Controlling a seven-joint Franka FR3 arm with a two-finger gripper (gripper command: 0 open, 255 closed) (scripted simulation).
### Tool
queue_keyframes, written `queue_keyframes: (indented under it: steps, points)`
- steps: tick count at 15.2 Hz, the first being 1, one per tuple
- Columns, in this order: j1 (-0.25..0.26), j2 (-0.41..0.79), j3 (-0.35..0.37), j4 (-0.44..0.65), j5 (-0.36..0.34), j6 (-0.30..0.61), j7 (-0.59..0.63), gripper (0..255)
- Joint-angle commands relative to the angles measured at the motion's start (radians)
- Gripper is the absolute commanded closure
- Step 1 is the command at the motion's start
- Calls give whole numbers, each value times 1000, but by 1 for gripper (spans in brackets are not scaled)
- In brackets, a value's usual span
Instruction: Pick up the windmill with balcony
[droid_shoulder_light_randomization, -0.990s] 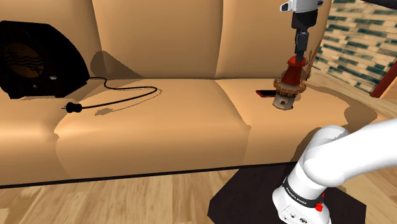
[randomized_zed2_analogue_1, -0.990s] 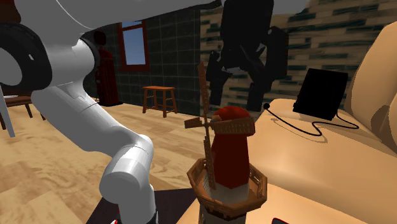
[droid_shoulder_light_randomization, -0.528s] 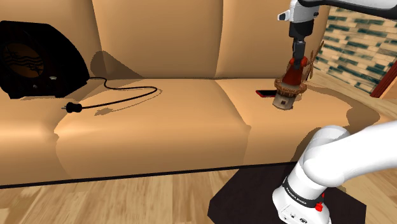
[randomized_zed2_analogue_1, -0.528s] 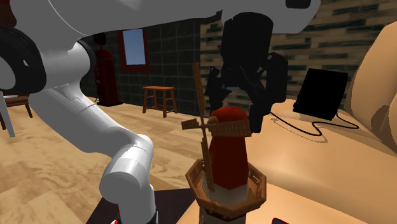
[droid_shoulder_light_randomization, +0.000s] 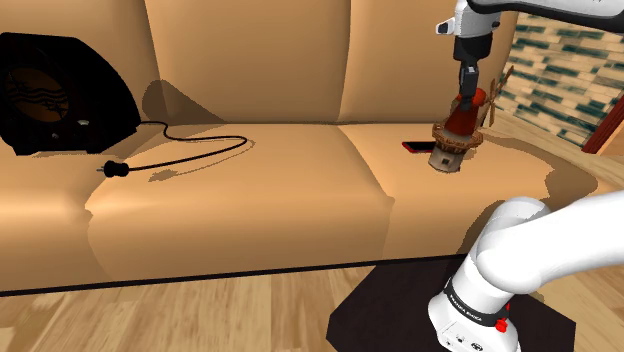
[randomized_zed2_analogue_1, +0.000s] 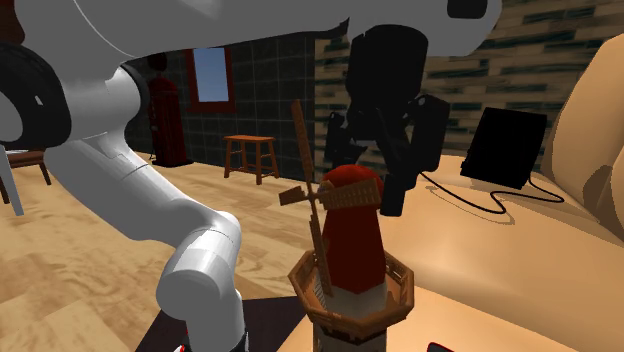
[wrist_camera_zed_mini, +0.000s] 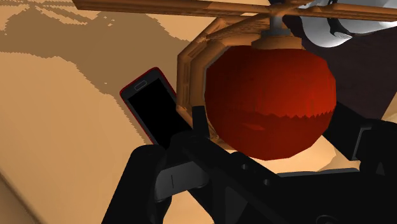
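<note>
The windmill (droid_shoulder_light_randomization: 456, 128) stands on the tan sofa seat (droid_shoulder_light_randomization: 250, 190) at the shoulder view's right. It has a red domed cap, a red body (randomized_zed2_analogue_1: 350, 250), brown sails and a brown wooden balcony ring. My black gripper (droid_shoulder_light_randomization: 466, 100) has come down from above, open, with one finger on each side of the red cap (wrist_camera_zed_mini: 270, 95). In the second exterior view the gripper (randomized_zed2_analogue_1: 365, 185) straddles the cap, and one finger (randomized_zed2_analogue_1: 397, 190) hangs just beside it. Whether the fingers touch the cap I cannot tell.
A black phone with a red edge (droid_shoulder_light_randomization: 414, 147) lies flat on the seat right beside the windmill's base (wrist_camera_zed_mini: 153, 105). A black radio (droid_shoulder_light_randomization: 60, 95) with its cord (droid_shoulder_light_randomization: 190, 152) sits far along the sofa. A wooden stool (randomized_zed2_analogue_1: 250, 155) stands on the floor.
The gripper has dropped lower, from above the cap to either side of it. The windmill has shifted and leaned slightly toward the second exterior view's left.
</note>
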Motion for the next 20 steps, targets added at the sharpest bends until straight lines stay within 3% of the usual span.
queue_keyframes:
  steps: [1, 20]
  points:
    - [0, 1, 0, -2, 2, -1, 0, 255]
    - [7, 123, 16, 301, 7, -173, -72, 255]
